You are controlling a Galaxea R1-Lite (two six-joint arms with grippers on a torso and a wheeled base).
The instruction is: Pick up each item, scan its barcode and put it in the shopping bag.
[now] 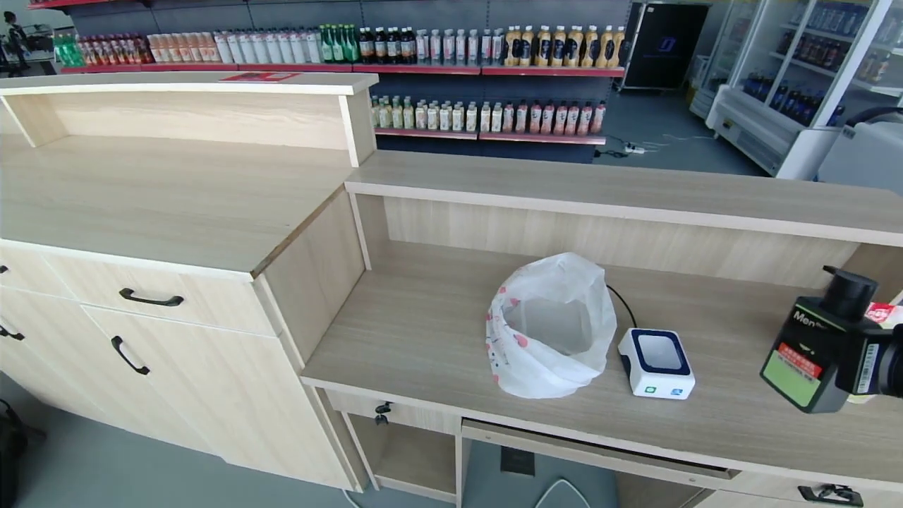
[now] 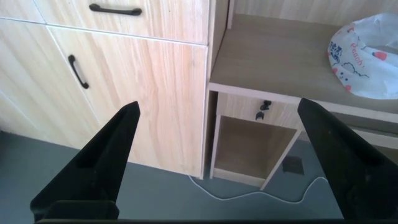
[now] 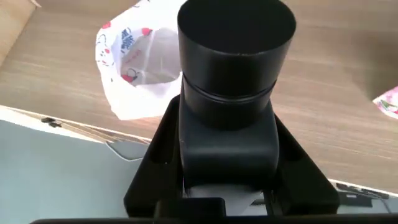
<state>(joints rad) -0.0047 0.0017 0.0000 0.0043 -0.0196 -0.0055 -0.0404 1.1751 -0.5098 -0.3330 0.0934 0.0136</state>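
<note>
A black bottle (image 1: 818, 353) with a black cap and a green and red label hangs above the right end of the counter, right of the scanner. My right gripper (image 1: 890, 367) is shut on it at the picture's edge. In the right wrist view the bottle's cap (image 3: 236, 56) is up close, with the bottle held in the right gripper (image 3: 227, 186). The white scanner (image 1: 656, 362) with a dark window sits on the counter. Just left of it stands the open white shopping bag (image 1: 550, 324), also seen as the bag (image 3: 140, 68). My left gripper (image 2: 217, 162) is open, low by the cabinet.
The wooden counter (image 1: 437, 331) has a raised back ledge and a taller cabinet (image 1: 169, 212) with drawers on its left. A pink-and-white packet (image 1: 883, 314) lies at the far right behind the bottle. A black cable runs behind the scanner. Bottle shelves stand beyond.
</note>
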